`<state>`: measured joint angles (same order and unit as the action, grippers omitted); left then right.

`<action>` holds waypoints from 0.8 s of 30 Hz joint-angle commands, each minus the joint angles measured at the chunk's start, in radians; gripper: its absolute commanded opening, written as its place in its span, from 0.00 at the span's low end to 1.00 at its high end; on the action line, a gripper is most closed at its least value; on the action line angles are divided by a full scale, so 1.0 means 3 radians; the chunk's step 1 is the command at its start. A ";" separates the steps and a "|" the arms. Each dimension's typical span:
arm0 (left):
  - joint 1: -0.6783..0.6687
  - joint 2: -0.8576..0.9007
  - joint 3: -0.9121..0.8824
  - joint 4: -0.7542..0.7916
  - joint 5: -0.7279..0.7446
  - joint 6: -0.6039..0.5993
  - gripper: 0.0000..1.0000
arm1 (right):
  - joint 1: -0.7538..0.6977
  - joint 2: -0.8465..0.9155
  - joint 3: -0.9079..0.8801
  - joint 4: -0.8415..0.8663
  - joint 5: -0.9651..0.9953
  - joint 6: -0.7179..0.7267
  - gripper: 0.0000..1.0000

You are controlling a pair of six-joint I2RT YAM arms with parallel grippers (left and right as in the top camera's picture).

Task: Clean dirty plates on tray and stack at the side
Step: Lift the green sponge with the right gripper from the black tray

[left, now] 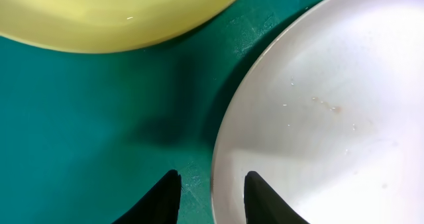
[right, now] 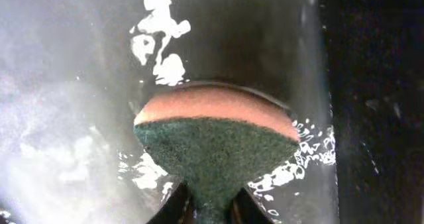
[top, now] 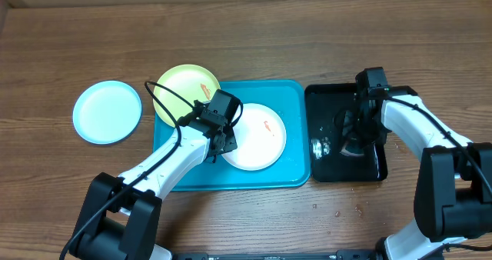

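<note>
Sponge (right: 215, 138) pinched in the right gripper (right: 211, 207), green scouring face nipped between the jaws, over the wet black tray (top: 330, 106) by the table's (top: 307, 29) right edge. Left gripper (left: 212, 191) low over the blue tray (top: 269, 179), jaws narrowly apart astride the left rim of the white plate (left: 318, 118), seemingly holding nothing, though hard to tell from so close. White plate toward the blue tray's right end, orange smear (top: 267, 125) near its middle; yellow-green plate (top: 184, 87) overhanging the far left corner; pale blue plate (top: 108, 111) off the tray, near the table's left edge. Judged as the start of wiping the white plate. Better to close on the rim first and pin the plate, then bring the sponge across, green face down, and scrub the smear with short strokes. Avoid dripping on the table, and avoid shoving the plate against the yellow-green one
</note>
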<state>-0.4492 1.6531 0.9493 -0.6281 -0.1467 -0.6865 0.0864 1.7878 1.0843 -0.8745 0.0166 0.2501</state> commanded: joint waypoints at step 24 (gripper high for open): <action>0.0018 0.0094 0.0008 0.0113 -0.0008 0.0046 0.23 | 0.0014 -0.0088 0.0252 -0.0130 -0.0062 -0.0015 0.04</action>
<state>-0.4492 1.6592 0.9489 -0.6018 -0.1467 -0.6781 0.0868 1.7870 1.1343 -0.9173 0.0040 0.2565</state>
